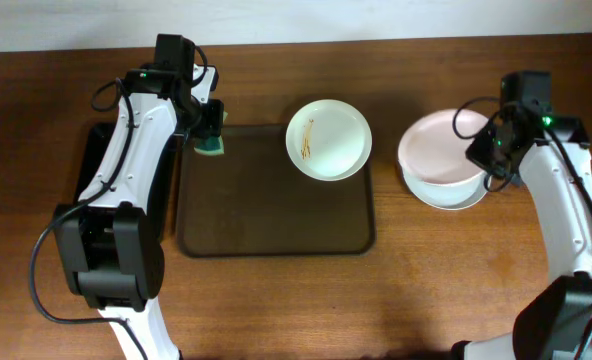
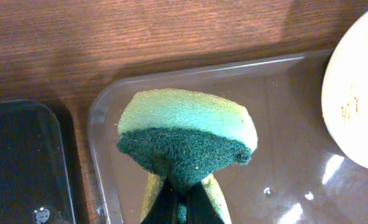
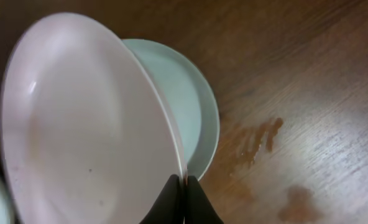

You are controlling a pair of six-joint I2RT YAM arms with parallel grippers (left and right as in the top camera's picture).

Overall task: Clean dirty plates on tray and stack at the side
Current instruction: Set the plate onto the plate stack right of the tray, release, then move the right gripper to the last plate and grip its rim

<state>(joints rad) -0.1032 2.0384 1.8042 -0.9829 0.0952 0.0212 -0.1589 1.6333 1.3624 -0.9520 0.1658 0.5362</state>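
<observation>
Overhead, largest first: what's the step? (N.)

Wooden counter (image 1: 276, 300). Mid-counter sits the tray (image 1: 276, 215), with a smaller black tray (image 1: 91, 160) under the left arm. One streaked plate (image 1: 328, 140) lies in the big tray's far right corner. Off to the right, a pale bluish plate (image 1: 446, 197) is flat on the counter and a white plate (image 1: 434, 145) is tipped above it. I read this as stacking plate two, with one more to scrub. (R.)

Jaws? (N.)

Right jaws are pinched tight on the white plate's near rim. Left jaws are clamped on a green sponge (image 2: 187, 134), dark scouring layer showing. It hangs over the tray's far left corner, well apart from the streaked plate. (R.)

Next move? (N.)

Likely level the white plate, lower it to nest in the bluish one, then let go. After that the sponge has to cross the tray. (R.)

Headings? (N.)

The tray's long axis runs left to right. Plates are round, so no long axis. The streaked one lies hollow up. On the right wrist view the white plate leans over the bluish plate, hollow toward the camera. Whether they touch, can't tell. Dark marks (image 3: 258, 140) show on the counter beside the stack. (R.)
</observation>
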